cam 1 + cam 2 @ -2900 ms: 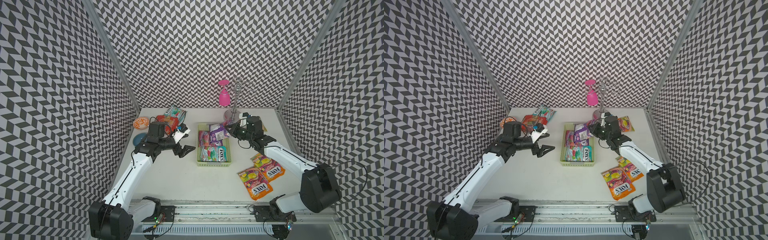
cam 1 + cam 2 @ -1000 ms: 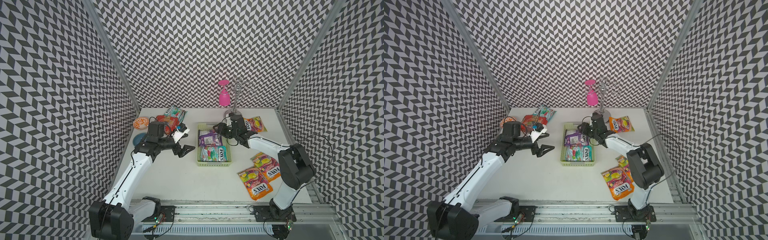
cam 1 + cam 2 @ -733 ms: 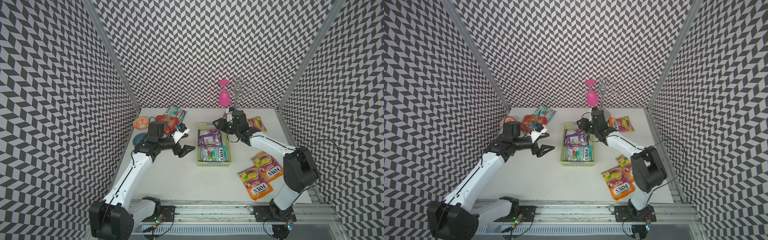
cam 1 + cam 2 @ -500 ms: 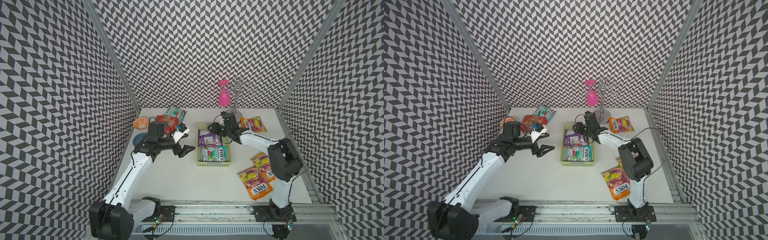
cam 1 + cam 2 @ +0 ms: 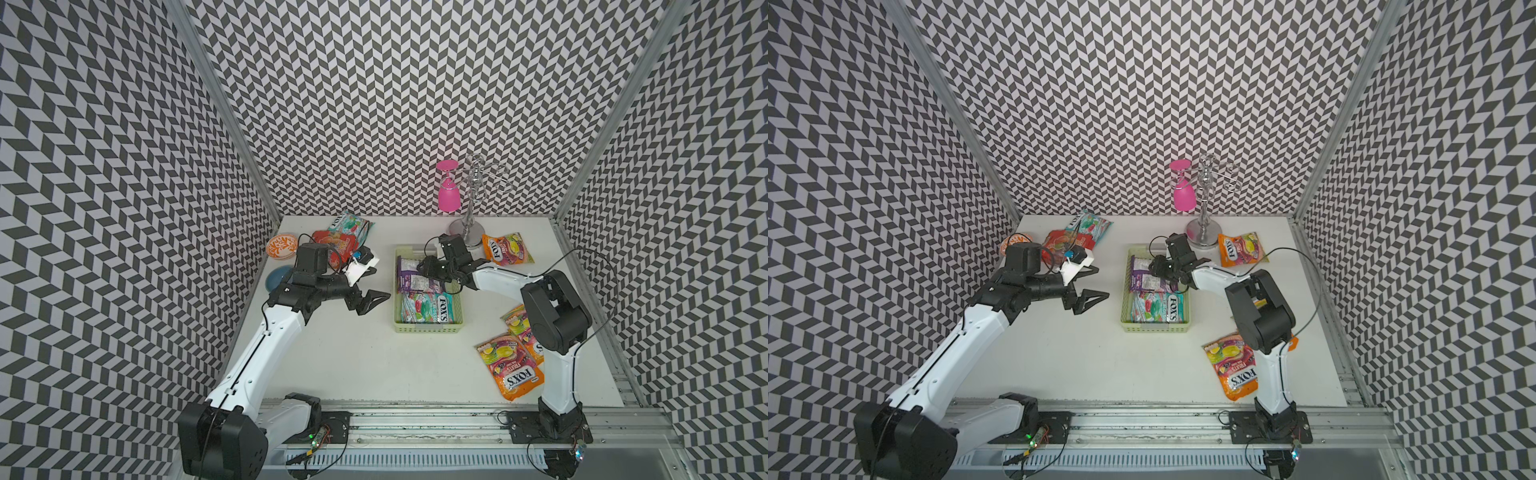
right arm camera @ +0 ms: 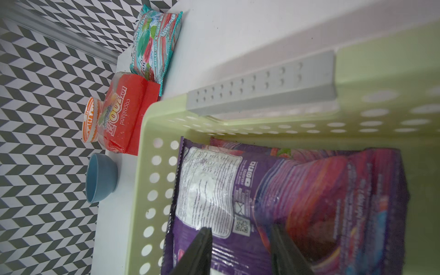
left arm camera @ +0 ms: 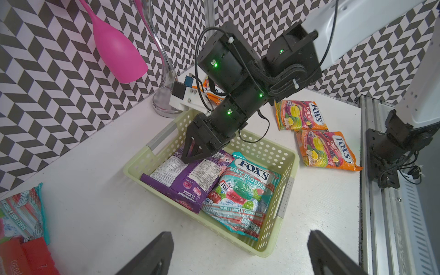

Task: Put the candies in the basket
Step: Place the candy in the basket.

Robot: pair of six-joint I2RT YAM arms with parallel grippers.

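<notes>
- purple candy bag [image 7: 185, 181]: inside basket [image 7: 284, 190], far end, directly under right gripper [image 7: 190, 157].
- right gripper: jaws half apart, tips on that bag; grasp cannot be told.
- left gripper [image 5: 379, 283]: spread wide, empty, beside basket, apart.

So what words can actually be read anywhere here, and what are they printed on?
"FOX'S MINT BLOSSOM", "BARLEY MINT & CHERRY MINT": teal bag in the basket.
"BERRIES": purple bag; its white back label is too small to read.
"FOX'S FRUITS": orange bag and the orange bag beside it.
"cocoaland": red bag.
"BARLEY MINT & CHERRY MINT": second teal bag, outside the basket.
</notes>
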